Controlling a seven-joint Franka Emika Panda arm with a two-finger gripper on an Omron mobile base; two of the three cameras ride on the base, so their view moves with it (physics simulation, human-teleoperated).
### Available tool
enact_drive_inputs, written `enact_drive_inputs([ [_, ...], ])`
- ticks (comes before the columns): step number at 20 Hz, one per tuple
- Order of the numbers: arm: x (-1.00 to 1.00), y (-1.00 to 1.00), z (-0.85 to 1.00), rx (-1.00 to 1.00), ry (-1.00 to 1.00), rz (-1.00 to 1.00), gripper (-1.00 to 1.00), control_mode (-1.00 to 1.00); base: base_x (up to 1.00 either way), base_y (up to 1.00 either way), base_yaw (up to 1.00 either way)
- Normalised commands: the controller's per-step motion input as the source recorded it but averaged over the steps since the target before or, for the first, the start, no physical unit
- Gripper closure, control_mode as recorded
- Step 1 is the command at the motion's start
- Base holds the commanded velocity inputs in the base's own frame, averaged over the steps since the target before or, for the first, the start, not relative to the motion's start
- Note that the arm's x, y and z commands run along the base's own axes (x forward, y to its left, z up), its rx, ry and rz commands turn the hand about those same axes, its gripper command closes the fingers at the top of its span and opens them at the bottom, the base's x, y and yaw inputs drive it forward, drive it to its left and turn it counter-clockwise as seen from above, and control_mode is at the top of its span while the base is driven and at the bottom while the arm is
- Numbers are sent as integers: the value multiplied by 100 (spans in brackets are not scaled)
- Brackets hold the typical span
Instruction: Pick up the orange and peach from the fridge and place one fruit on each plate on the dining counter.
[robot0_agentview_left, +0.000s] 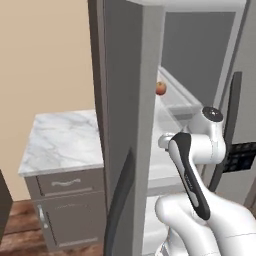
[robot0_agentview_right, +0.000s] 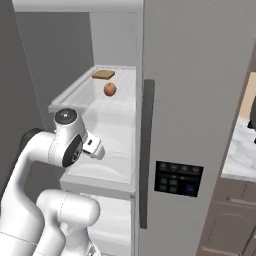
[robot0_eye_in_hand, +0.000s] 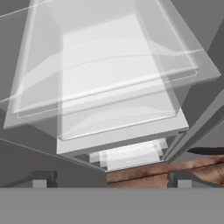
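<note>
- the peach (robot0_agentview_right: 110, 89) sits on the upper shelf (robot0_agentview_right: 90, 97) of the open fridge (robot0_agentview_right: 190, 100), a slice of bread (robot0_agentview_right: 103, 74) just behind it, both well back.
- the arm is raised in front of that shelf, probably so the hand can go in level.
- the gripper (robot0_eye_in_hand: 109, 181) looks down over clear drawers (robot0_eye_in_hand: 109, 83); its fingertips (robot0_eye_in_hand: 41, 179) stand apart, holding nothing.
- no fruit taken yet.

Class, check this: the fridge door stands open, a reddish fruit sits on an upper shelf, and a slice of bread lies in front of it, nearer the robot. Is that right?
One slip. The bread lies behind the fruit, deeper in the fridge, as the right base view shows. The rest holds.
</note>
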Motion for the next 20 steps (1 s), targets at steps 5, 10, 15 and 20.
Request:
enact_drive_inputs([
  [5,0,0,0,0,0,0,-100,100,42,-21,13],
  [10,0,0,0,0,0,0,-100,100,37,-15,16],
  [15,0,0,0,0,0,0,-100,100,46,-8,17],
  [20,0,0,0,0,0,0,-100,100,52,-5,18],
])
